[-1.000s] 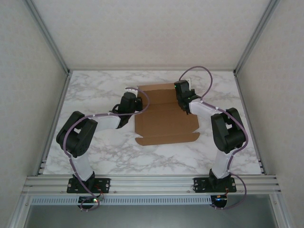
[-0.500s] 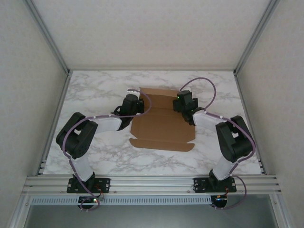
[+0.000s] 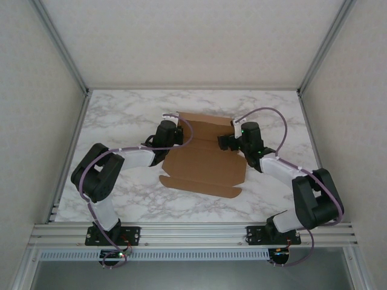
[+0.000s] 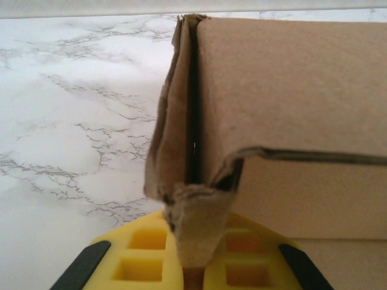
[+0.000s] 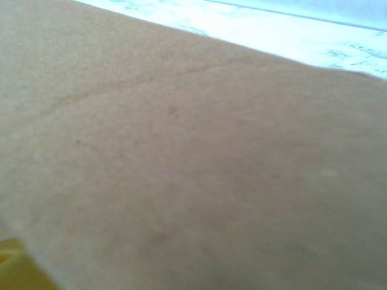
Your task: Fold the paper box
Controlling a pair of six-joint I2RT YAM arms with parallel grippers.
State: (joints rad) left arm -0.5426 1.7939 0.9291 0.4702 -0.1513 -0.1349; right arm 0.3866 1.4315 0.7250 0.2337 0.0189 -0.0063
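Marble table [image 3: 121,115]; wrist view shows left fingers [image 4: 139,260] pinching paper box [image 3: 202,166], right fingers [image 3: 226,143] unclear.

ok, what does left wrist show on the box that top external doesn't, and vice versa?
Left wrist: left jaws pinched on a crumpled corner of the paper box, yellow pads either side, a dark gap between folded layers. Top external: the box's whole outline, tabs on its near edge, left arm, right arm, right jaws at its far right. Both: brown cardboard on the marble table, held at its left side.
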